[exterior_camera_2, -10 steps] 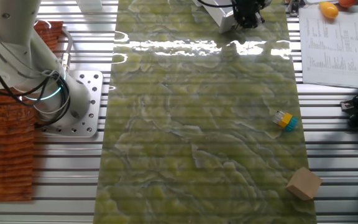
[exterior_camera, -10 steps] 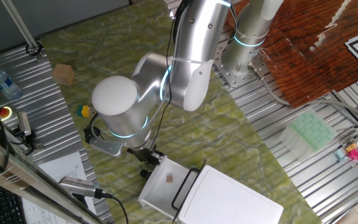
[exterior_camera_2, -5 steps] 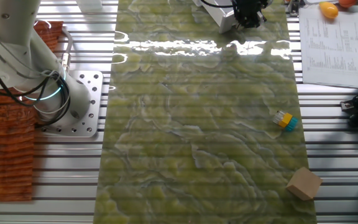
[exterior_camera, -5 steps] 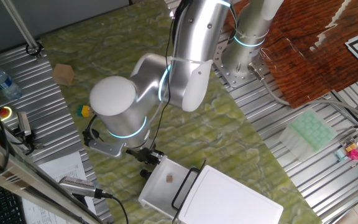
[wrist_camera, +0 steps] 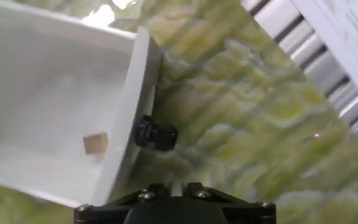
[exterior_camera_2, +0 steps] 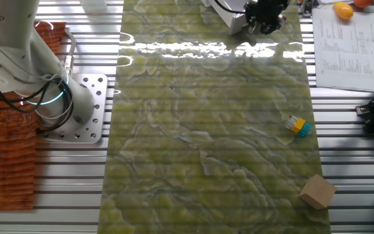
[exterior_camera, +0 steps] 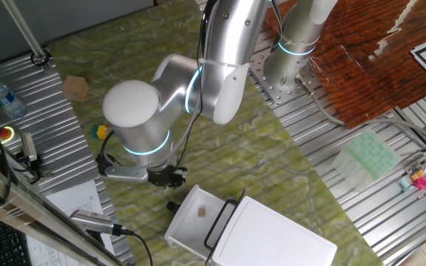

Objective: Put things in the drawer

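The white drawer [exterior_camera: 186, 225] is pulled out of the flat-topped white box unit [exterior_camera: 272, 238], with a black wire loop handle [exterior_camera: 221, 222]. A tiny tan-brown cube [exterior_camera: 201, 212] lies inside it and also shows in the hand view [wrist_camera: 96, 144]. A small black stubby knob is fixed to the outside of the drawer's front; it also shows in one fixed view [exterior_camera: 172, 205]. My gripper [exterior_camera: 167, 176] hangs above the mat just left of the drawer and holds nothing that I can see. Its fingertips are at the bottom edge of the hand view.
A green patterned mat [exterior_camera: 220, 159] covers the table. A tan block [exterior_camera_2: 317, 191] and a small yellow-and-blue item [exterior_camera_2: 297, 126] lie far from the drawer. Papers, tools and a bottle [exterior_camera: 2, 96] sit on the metal rails at the left.
My gripper has pulled back up and to the left, away from the drawer's edge. The black knob now shows clear of my gripper, on the drawer's front.
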### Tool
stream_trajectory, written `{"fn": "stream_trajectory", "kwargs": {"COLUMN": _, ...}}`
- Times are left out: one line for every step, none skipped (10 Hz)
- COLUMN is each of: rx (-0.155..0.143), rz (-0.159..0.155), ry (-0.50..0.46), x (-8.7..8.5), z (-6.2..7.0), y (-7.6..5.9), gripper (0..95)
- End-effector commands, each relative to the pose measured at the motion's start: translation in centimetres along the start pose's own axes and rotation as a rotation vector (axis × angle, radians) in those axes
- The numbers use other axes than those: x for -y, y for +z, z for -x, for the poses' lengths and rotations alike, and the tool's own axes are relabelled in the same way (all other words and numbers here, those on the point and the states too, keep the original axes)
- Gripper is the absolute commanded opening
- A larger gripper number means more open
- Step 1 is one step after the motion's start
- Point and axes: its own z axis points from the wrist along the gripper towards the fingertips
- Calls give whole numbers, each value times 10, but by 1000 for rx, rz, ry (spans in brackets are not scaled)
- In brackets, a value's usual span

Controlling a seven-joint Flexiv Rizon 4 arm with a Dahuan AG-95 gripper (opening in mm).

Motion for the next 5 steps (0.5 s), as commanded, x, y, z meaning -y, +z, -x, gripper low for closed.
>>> {"fn": "stream_trajectory", "kwargs": {"rx": 6, "rz": -21, "ry": -114, "x": 8, "z": -4, "y": -2, "gripper": 190}}
{"fn": "stream_trajectory", "kwargs": {"rx": 19, "rz": -32, "ry": -200, "x": 7, "z": -4, "y": -2, "gripper": 190}}
{"fn": "stream_trajectory", "kwargs": {"rx": 19, "rz": -32, "ry": -251, "x": 7, "z": -4, "y": -3, "gripper": 190}}
{"fn": "stream_trajectory", "kwargs": {"rx": 0, "rz": -39, "ry": -282, "x": 7, "z": -4, "y": -3, "gripper": 190}}
{"fn": "stream_trajectory", "kwargs": {"rx": -3, "rz": -40, "ry": -316, "x": 7, "z": -4, "y": -3, "gripper": 190}}
